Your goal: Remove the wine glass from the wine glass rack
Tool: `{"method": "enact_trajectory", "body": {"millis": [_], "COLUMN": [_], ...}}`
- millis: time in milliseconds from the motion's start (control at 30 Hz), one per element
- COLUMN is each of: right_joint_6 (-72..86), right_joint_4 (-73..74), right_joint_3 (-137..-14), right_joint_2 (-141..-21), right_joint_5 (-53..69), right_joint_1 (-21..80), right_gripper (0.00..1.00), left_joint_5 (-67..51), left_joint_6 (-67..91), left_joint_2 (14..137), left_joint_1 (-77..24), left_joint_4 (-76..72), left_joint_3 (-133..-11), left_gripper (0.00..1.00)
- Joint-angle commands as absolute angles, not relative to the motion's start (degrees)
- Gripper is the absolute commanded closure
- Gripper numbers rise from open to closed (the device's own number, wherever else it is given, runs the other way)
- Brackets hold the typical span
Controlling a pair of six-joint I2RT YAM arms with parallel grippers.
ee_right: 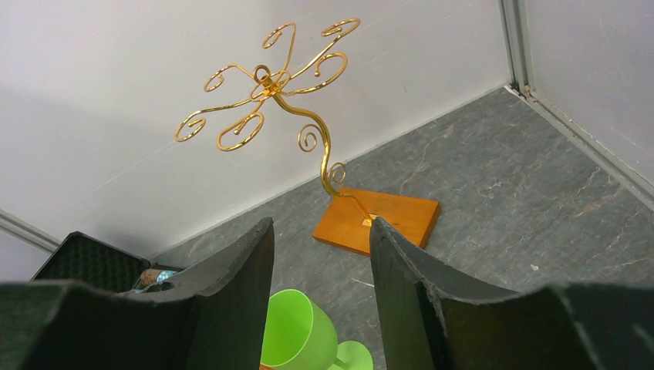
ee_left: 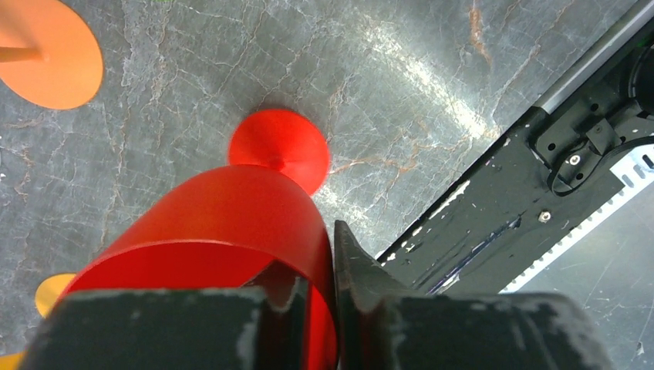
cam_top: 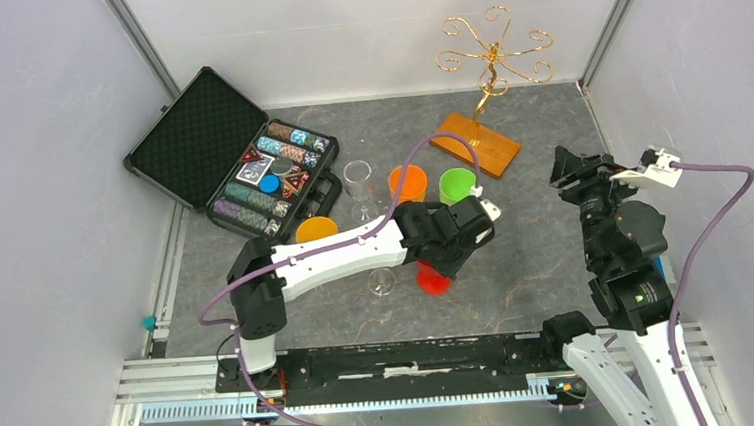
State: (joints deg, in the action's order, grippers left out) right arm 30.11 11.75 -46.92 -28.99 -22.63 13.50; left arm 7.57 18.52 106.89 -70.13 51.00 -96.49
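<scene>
The wine glass rack (cam_top: pixel 490 55) is a gold wire stand on an orange-brown wooden base (cam_top: pixel 475 143) at the back right. Nothing hangs from its curled arms (ee_right: pixel 270 85). A red plastic wine glass (cam_top: pixel 434 277) stands upright in the middle of the table, its round foot (ee_left: pixel 279 146) down at the table surface. My left gripper (ee_left: pixel 312 254) is shut on the red bowl's rim (ee_left: pixel 231 223), one finger inside and one outside. My right gripper (ee_right: pixel 321 223) hovers at the right, open and empty, facing the rack's base (ee_right: pixel 378 220).
A green glass (cam_top: pixel 457 185), an orange glass (cam_top: pixel 408 183), a clear glass (cam_top: pixel 358 179) and a yellow-orange glass (cam_top: pixel 316 229) stand on the grey table. Another clear glass (cam_top: pixel 382 281) sits by my left arm. An open poker-chip case (cam_top: pixel 233 153) lies at the back left.
</scene>
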Motion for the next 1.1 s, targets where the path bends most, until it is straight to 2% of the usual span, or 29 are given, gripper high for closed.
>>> {"method": "enact_trajectory", "body": {"millis": [0, 400, 500, 567, 633, 667, 833, 867, 967, 1067], "right_joint_6": [29.31, 30.32, 30.60, 30.95, 30.96, 31.09, 30.59, 30.28, 28.94, 27.20], "right_joint_4": [10.91, 11.64, 11.67, 11.92, 12.06, 12.08, 11.98, 11.98, 12.46, 12.48], "right_joint_3": [-48.58, -48.70, -48.69, -48.90, -49.20, -49.24, -49.05, -48.89, -49.45, -50.26], "right_joint_2": [-28.30, -26.01, -25.90, -25.84, -25.83, -25.71, -25.50, -25.53, -25.76, -25.76], "right_joint_5": [-23.79, -26.01, -25.93, -25.78, -25.26, -25.20, -25.25, -25.46, -27.49, -29.27], "right_joint_1": [13.71, 13.70, 13.69, 13.71, 13.71, 13.66, 13.70, 13.69, 13.71, 13.64], "right_gripper": [0.46, 0.46, 0.45, 0.44, 0.41, 0.38, 0.25, 0.22, 0.13, 0.09], "left_joint_5": [9.16, 7.51, 5.72, 5.42, 5.96, 6.42, 14.07, 18.17, 40.80, 42.84], "left_joint_6": [16.17, 15.58, 14.84, 14.13, 13.21, 12.89, 11.54, 11.85, 12.29, 10.38], "left_joint_2": [107.72, 101.75, 98.49, 96.25, 93.63, 92.07, 85.52, 84.39, 78.74, 72.99], "left_joint_1": [-70.54, -70.49, -70.51, -70.52, -70.49, -70.43, -70.51, -70.82, -75.91, -76.32], "left_joint_4": [50.34, 48.78, 48.78, 48.74, 48.15, 47.77, 45.56, 44.17, 35.38, 31.65], "left_joint_3": [-98.01, -98.19, -98.82, -99.05, -98.81, -98.58, -97.64, -96.93, -89.96, -83.72], "left_gripper": [0.79, 0.51, 0.40, 0.28, 0.03, 0.00, 0.00, 0.00, 0.00, 0.00]}}
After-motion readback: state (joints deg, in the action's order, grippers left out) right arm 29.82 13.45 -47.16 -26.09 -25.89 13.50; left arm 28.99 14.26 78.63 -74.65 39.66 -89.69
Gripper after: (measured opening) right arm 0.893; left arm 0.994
